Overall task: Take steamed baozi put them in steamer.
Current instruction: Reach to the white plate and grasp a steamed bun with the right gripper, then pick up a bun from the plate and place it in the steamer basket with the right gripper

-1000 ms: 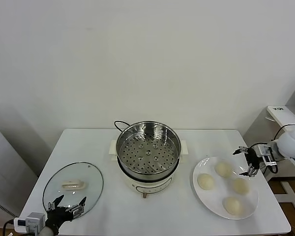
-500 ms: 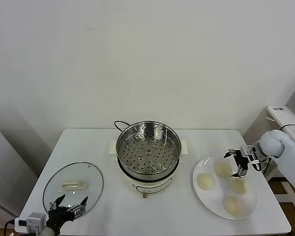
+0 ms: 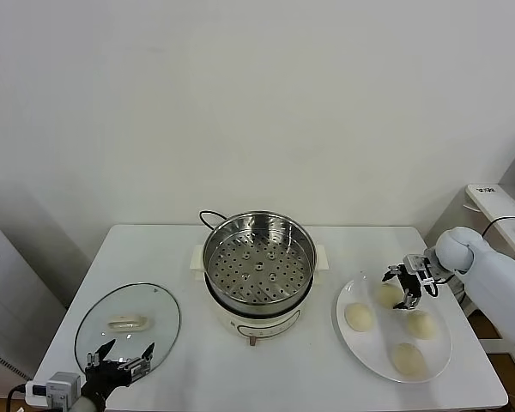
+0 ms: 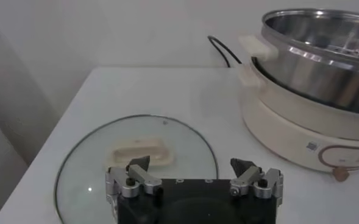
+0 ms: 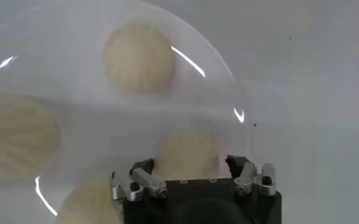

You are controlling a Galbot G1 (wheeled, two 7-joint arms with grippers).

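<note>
Several cream-white baozi lie on the white plate (image 3: 379,342) at the right: one at the left (image 3: 359,317), one at the right (image 3: 421,324), one at the front (image 3: 406,358). The rear baozi (image 3: 386,295) sits under my right gripper (image 3: 396,289). In the right wrist view that gripper (image 5: 190,164) straddles this baozi (image 5: 188,149), jaws open, narrow gaps at each side. The steamer (image 3: 258,260) stands empty at the table's middle. My left gripper (image 3: 120,356) waits open at the front left, over the lid's near edge.
A round glass lid (image 3: 127,318) with a cream handle lies flat at the front left, also in the left wrist view (image 4: 136,159). The steamer's black cord (image 3: 208,216) trails behind it. The plate reaches close to the table's right front edge.
My right gripper has moved left from the plate's right rim to over the rear baozi, and its jaws have narrowed around it. The left arm has not moved.
</note>
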